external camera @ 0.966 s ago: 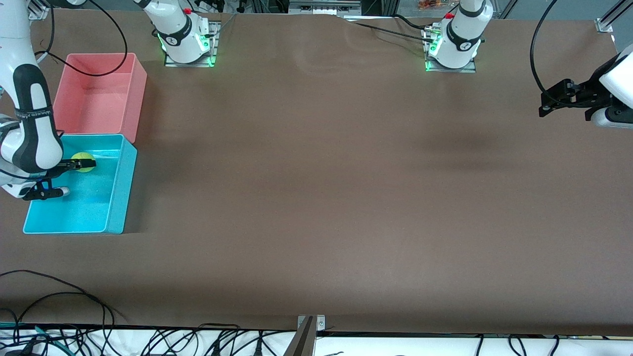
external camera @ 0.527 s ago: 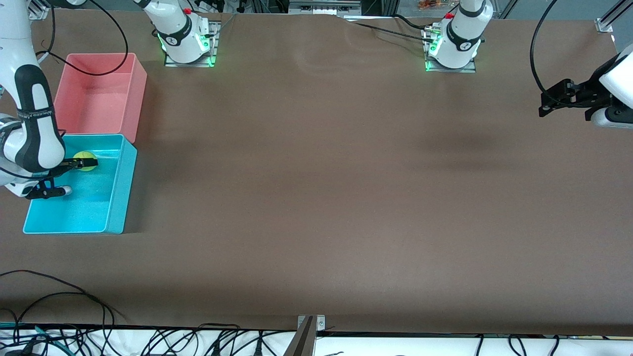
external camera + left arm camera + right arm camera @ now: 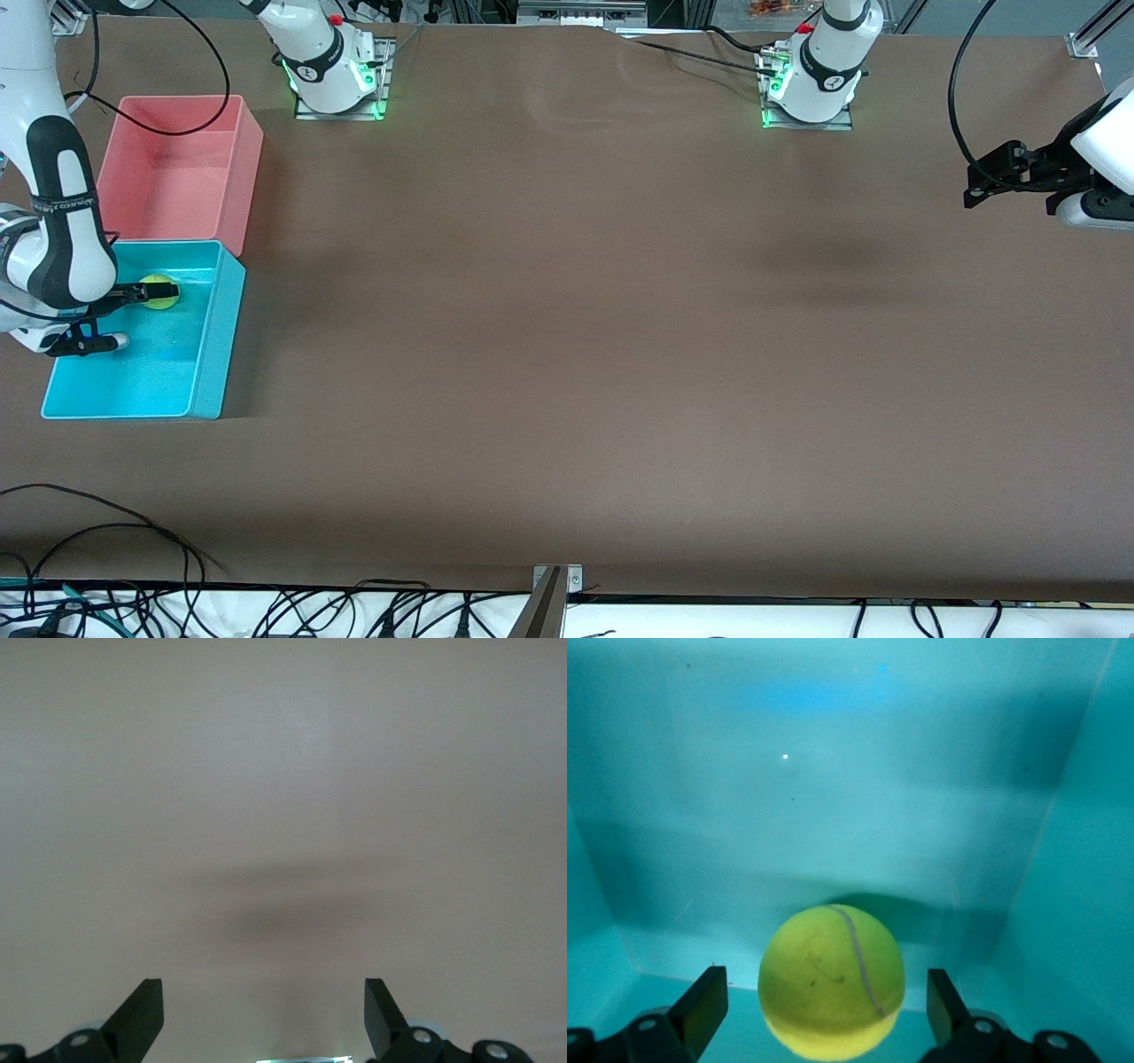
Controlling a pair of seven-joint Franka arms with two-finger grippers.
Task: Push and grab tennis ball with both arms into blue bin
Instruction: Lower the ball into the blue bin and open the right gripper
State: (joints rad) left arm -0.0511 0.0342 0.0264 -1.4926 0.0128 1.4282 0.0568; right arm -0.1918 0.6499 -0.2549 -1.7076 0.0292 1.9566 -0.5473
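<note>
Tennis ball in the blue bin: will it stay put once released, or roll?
The tennis ball is round, so it will probably roll a little on the smooth floor of the blue bin. The straight walls should contain it. Its fuzzy felt likely damps sliding. The right gripper is open around it.

You've got a yellow-green tennis ball with a thin pale curved seam, in a cyan-blue bin. Next to it, a plain pink bin. Table is flat brown. Arms are white with black bands; both bases glow green. Right gripper and left gripper are black.
</note>
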